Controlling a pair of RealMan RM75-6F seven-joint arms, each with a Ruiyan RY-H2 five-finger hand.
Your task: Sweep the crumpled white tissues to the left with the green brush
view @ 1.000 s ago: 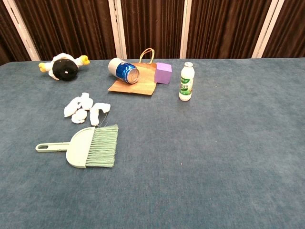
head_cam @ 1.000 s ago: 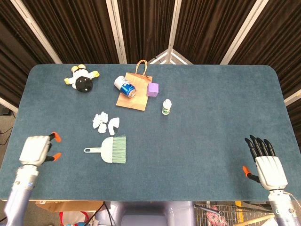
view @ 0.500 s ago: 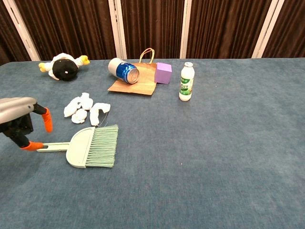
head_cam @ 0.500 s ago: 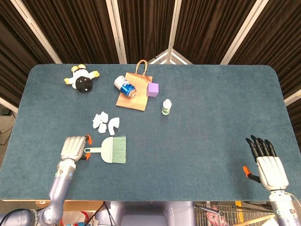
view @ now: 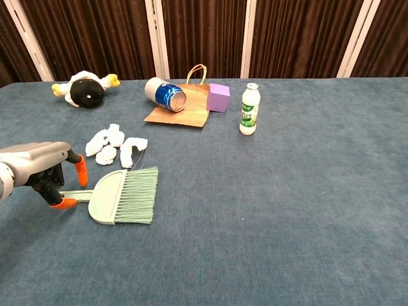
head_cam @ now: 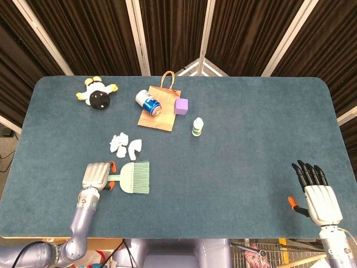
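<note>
The green brush (head_cam: 135,177) (view: 124,194) lies flat on the blue table, bristles to the right and handle to the left. Several crumpled white tissues (head_cam: 124,145) (view: 115,145) sit just beyond it. My left hand (head_cam: 96,176) (view: 38,167) is over the brush handle; in the chest view its orange-tipped fingers stand apart on either side of the handle without closing on it. My right hand (head_cam: 316,192) hovers far off at the table's near right corner, fingers straight and holding nothing. It does not show in the chest view.
At the back of the table lie a black-and-white plush toy (head_cam: 98,96), a blue can (head_cam: 148,103) on a brown paper bag (head_cam: 157,117), a purple cube (head_cam: 181,106) and a small white bottle (head_cam: 197,127). Dark curtains stand behind the table.
My left hand has travelled right from the table's left edge to the brush handle, its fingers now straddling it. The brush, tissues and right hand have not moved.
</note>
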